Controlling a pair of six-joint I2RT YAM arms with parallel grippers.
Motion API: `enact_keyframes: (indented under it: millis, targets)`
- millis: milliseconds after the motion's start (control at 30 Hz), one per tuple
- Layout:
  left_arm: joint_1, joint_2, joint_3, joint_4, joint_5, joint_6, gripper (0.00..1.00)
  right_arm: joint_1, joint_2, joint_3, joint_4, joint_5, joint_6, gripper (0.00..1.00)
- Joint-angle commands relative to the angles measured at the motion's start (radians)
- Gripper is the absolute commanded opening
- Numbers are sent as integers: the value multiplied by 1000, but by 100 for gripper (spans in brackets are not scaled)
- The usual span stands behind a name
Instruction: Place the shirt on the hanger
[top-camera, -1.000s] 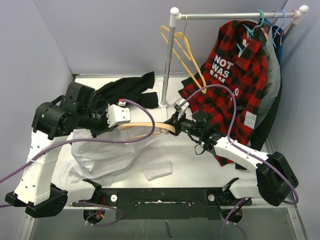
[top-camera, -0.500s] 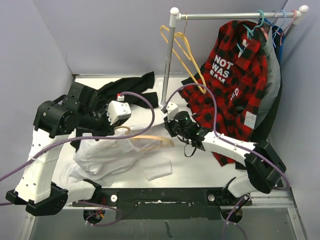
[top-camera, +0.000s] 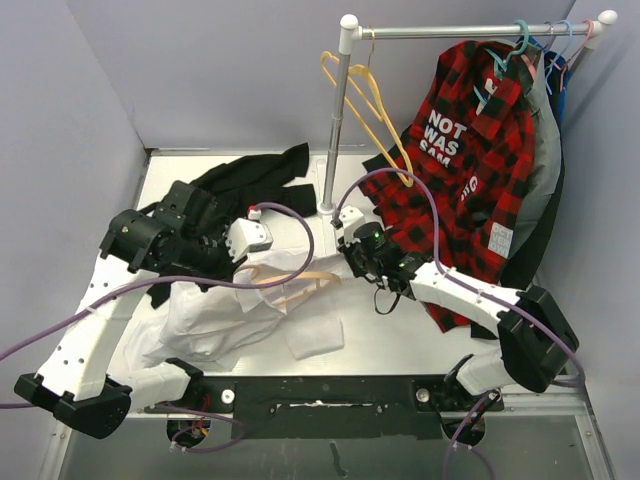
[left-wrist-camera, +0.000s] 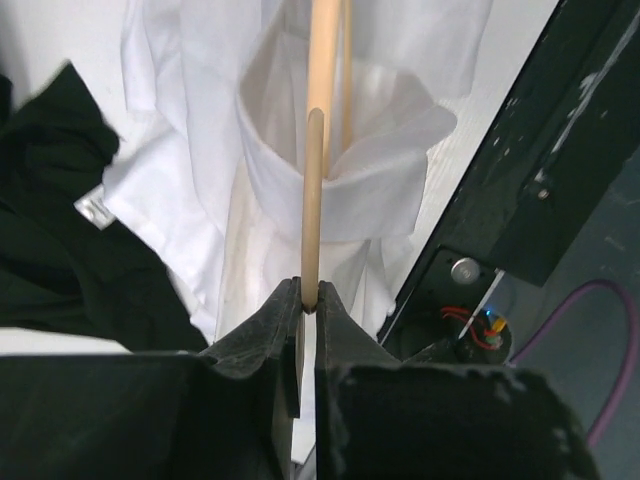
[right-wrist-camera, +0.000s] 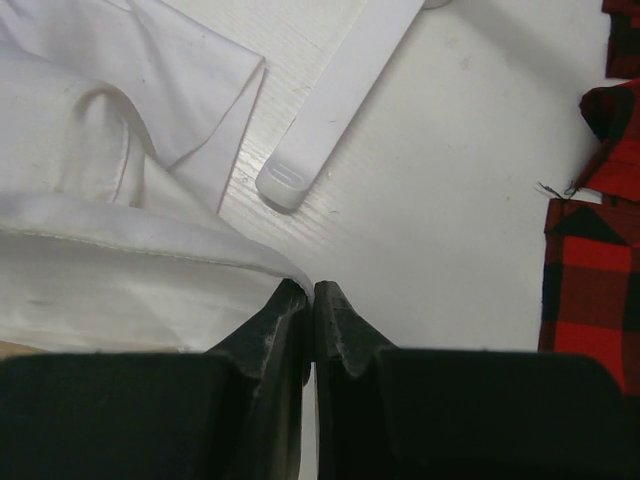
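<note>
The plain white collared shirt (top-camera: 215, 312) lies crumpled on the white tabletop (top-camera: 400, 335), near left. The left gripper (left-wrist-camera: 308, 300) has its jaws clamped on the thin rod of the pale tan hanger (left-wrist-camera: 311, 200), which runs into the collar. The right gripper (right-wrist-camera: 310, 292) has its jaws pinched on the shirt's hem.

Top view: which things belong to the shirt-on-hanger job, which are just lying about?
Job: shirt, hanger, left pincer shut on hanger, right pincer shut on shirt.
Lying about: black garment, plaid shirt, yellow hanger, teal hangers.
</note>
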Motion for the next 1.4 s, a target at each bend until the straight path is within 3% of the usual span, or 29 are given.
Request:
enact_keyframes:
  millis: [0,167,433,567,933,1100,1367]
  targets:
    - [1,-64,-152,78,-198,99,0,-30,-93,22,-60,7,-27,0]
    - [21,-71,-164,123,-238,124,0,-35,-120,29,-99,-24,-37,0]
    - [20,28,124,19,-79,32,0,-32,-73,30,-84,-56,-31,0]
    - [21,47,188,-14,-48,25,0,-31,-50,31,-71,-66,-29,0]
    - [21,2,68,-3,-91,81,0,-68,-40,16,-53,-47,-13,0]
    - [23,-6,88,-19,-96,87,0,-181,-25,-19,-12,-159,47,0]
    - [36,-26,29,10,-127,121,0,-187,-43,-22,17,-210,73,0]
